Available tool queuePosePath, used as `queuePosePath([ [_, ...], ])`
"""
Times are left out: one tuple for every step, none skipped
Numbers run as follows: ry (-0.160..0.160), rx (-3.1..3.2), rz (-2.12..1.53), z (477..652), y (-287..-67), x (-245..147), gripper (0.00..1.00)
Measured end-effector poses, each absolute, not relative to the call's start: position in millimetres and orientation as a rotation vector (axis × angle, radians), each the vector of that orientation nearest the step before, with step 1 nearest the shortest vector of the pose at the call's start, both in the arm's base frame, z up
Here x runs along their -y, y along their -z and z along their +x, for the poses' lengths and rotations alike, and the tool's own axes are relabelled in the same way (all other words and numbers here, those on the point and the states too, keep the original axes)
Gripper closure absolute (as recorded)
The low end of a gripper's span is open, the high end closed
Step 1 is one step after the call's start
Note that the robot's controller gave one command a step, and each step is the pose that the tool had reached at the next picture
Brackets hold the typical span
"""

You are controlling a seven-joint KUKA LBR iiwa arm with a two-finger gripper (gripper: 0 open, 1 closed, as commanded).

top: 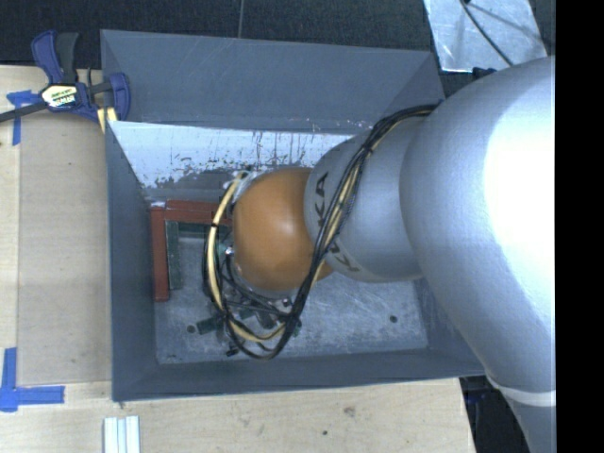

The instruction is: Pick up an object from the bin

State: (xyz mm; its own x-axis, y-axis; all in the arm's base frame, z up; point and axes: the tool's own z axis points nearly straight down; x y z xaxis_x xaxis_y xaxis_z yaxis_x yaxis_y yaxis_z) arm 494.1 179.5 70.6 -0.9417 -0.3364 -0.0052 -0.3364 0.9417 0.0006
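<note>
A flat rectangular thing with a red-brown border and a dark green face (176,251) lies on the bin floor at the left, close to the left wall. Its right part is hidden under the arm's wrist. My gripper (221,323) shows as dark parts low over the floor, just right of and in front of that thing's near end. Most of the gripper is covered by the wrist above it.
The arm comes in from the right and covers the right half of the bin. Its orange dome and looped yellow and black cables hang over the bin's middle. Bare scuffed floor shows along the front and at the right.
</note>
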Motion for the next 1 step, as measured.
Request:
queuePosePath([
  [-0.003,-3.064,-0.640,508.5,-251.5,-193.0,1.00],
])
